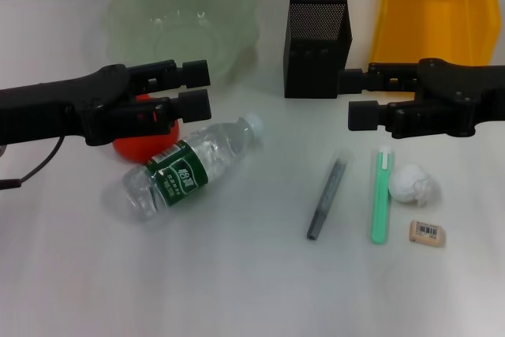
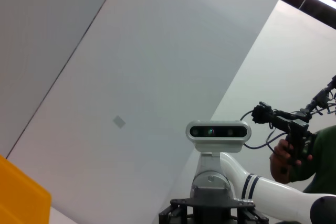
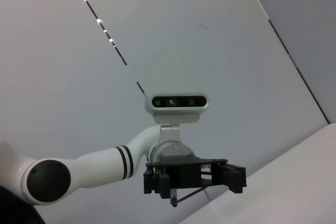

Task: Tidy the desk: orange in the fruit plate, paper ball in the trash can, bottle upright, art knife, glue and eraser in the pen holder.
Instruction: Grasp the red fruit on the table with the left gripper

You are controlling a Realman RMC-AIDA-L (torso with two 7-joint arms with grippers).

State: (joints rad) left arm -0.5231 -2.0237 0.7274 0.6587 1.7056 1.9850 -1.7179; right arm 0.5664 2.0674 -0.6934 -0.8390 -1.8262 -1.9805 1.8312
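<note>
In the head view the bottle (image 1: 185, 169) lies on its side, cap toward the right. The orange (image 1: 140, 146) sits just behind it, partly hidden under my left gripper (image 1: 199, 89), which hovers open above it. The pale-green fruit plate (image 1: 183, 20) stands at the back left, the black mesh pen holder (image 1: 316, 35) at the back middle, the yellow trash can (image 1: 434, 9) at the back right. My right gripper (image 1: 353, 97) is open, hovering beside the pen holder. The paper ball (image 1: 412, 184), eraser (image 1: 427, 232), a green art knife (image 1: 381, 195) and a grey glue stick (image 1: 326, 198) lie in front.
A corner of the yellow bin (image 2: 23, 195) shows in the left wrist view. Both wrist views look up at walls and the opposite arm; the right wrist view shows the left gripper (image 3: 194, 177) from afar. A person (image 2: 304, 156) stands behind the robot.
</note>
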